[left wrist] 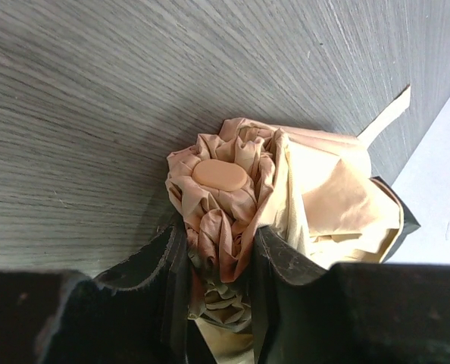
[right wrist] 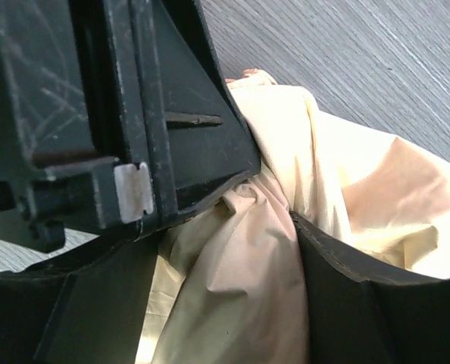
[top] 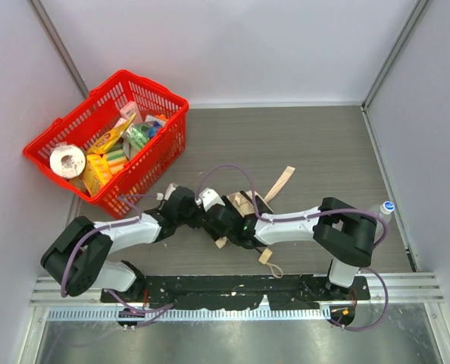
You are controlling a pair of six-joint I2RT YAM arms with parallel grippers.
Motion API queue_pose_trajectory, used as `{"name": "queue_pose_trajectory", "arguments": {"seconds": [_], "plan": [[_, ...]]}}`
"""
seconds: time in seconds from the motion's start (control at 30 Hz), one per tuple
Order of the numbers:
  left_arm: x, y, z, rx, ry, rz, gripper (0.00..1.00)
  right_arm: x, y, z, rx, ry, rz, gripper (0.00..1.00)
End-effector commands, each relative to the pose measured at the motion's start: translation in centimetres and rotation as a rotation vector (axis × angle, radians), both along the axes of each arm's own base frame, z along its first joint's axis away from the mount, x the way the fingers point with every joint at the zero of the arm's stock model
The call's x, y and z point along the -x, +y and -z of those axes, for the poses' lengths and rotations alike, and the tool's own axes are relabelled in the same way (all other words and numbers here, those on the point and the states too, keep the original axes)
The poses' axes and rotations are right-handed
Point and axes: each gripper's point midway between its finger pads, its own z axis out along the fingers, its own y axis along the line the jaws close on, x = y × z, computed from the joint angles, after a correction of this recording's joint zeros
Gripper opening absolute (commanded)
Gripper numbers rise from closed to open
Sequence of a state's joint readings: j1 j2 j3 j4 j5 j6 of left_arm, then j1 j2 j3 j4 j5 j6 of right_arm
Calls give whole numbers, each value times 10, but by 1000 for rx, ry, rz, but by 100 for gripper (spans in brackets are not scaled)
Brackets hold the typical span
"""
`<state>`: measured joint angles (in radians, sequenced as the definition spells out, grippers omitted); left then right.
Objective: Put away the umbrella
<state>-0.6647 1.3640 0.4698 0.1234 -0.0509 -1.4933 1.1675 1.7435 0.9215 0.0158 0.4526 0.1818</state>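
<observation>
The beige umbrella [top: 249, 205] lies crumpled in the middle of the table, between both arms. Its closing strap [top: 282, 182] trails toward the back, and its small tan handle [top: 266, 256] lies toward the front. My left gripper [left wrist: 219, 250] is shut on the bunched fabric just below the umbrella's round tan cap [left wrist: 220, 175]. In the right wrist view, my right gripper [right wrist: 225, 258] is still partly open around a wide fold of the umbrella [right wrist: 346, 174], with fabric filling the gap and touching both fingers. The left gripper's black body [right wrist: 172, 114] sits right against it.
A red basket [top: 164, 102] with groceries and a tape roll stands at the back left against the wall. A bottle with a blue cap [top: 386, 208] stands at the right wall beside the right arm. White walls close in three sides.
</observation>
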Motion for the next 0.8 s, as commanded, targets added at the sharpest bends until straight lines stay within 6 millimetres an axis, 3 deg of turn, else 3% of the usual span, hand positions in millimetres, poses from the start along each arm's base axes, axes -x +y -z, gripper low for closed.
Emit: {"name": "queue_pose_trajectory", "arguments": {"seconds": [0.0,0.13,0.2,0.33,0.43,0.47,0.5,0.53,0.57,0.6,0.63,0.7,0.77], "plan": [[26,25,34,-153,120,9,0,26,-69,52,259,111,23,71],[25,29,31,-164,112,1,0,30,-71,54,235,138,32,69],[24,30,28,-166,102,-4,0,32,-71,57,229,149,32,57],[21,31,23,-161,82,-10,0,30,-68,69,179,162,38,23],[16,29,17,-137,50,-3,0,28,-63,76,108,182,35,10],[16,28,15,-123,41,1,5,28,-52,74,49,193,12,4],[15,30,15,-115,35,-3,20,28,-55,77,27,209,19,2],[12,28,10,-90,5,-6,40,29,-40,71,-62,228,-18,1],[12,29,9,-78,-9,-13,58,28,-46,73,-90,249,-14,1],[11,30,6,-67,-29,-14,70,29,-33,67,-169,263,-52,1],[12,32,7,-69,-37,-13,78,30,-39,70,-189,285,-49,1],[13,32,5,-85,-53,10,95,35,-33,68,-292,366,-95,1],[13,32,1,-95,-67,32,100,46,-23,63,-399,471,-170,1]]}}
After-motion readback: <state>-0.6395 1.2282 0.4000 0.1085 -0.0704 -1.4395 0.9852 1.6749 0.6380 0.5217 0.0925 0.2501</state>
